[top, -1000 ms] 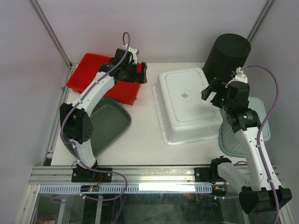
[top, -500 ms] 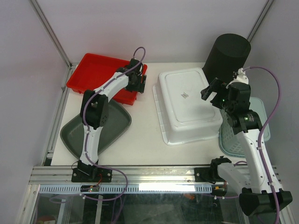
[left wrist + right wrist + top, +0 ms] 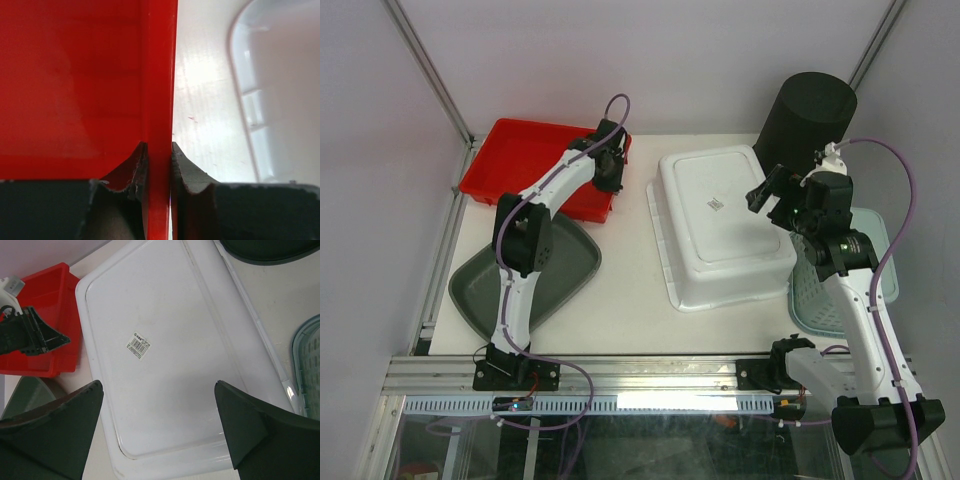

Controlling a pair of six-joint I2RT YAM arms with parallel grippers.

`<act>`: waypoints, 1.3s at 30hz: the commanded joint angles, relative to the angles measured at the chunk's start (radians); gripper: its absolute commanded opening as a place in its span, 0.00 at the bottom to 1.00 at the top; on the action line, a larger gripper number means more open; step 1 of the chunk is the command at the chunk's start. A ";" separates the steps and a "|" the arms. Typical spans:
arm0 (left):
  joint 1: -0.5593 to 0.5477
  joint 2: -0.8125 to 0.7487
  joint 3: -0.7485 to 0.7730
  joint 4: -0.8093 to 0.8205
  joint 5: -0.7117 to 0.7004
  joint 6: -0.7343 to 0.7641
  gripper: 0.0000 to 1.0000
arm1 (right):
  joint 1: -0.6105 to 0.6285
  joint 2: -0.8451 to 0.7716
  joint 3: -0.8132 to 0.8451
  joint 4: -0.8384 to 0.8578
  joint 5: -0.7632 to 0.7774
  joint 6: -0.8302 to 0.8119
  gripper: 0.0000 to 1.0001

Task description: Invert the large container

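A deep white tub is lying bottom up on the table, its flared rim down and a small label on its flat base (image 3: pixel 165 355). Its rim also shows at the right of the left wrist view (image 3: pixel 285 100). My right gripper (image 3: pixel 767 195) hovers open over the tub's right side, its fingers spread wide above the base with nothing between them (image 3: pixel 159 385). My left gripper (image 3: pixel 610 165) is away from the tub, shut on the right rim of the red tray (image 3: pixel 159 150).
The shallow red tray (image 3: pixel 520 165) sits at the back left. A grey-green tray (image 3: pixel 555 270) lies in front of it. A tall black bucket (image 3: pixel 805 120) stands behind the tub, and a teal basket (image 3: pixel 880 270) is at the tub's right.
My left gripper has come down at the red tray's right edge and closed on its rim. The right gripper has stayed open over the tub, nearly still.
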 commanded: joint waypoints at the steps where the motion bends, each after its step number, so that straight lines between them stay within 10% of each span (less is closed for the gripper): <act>1: -0.034 -0.203 0.174 -0.062 0.082 -0.112 0.00 | -0.003 0.013 0.042 0.043 -0.013 -0.004 0.97; 11: 0.046 -0.303 0.403 -0.001 0.385 -0.318 0.00 | -0.003 0.017 0.062 0.051 -0.034 0.000 0.97; 23: 0.274 -0.487 0.036 0.718 0.907 -0.870 0.00 | -0.003 -0.006 0.044 0.040 -0.015 -0.010 0.97; 39: 0.364 -0.543 -0.330 1.420 0.987 -1.464 0.00 | -0.003 0.008 0.035 0.057 -0.034 -0.006 0.97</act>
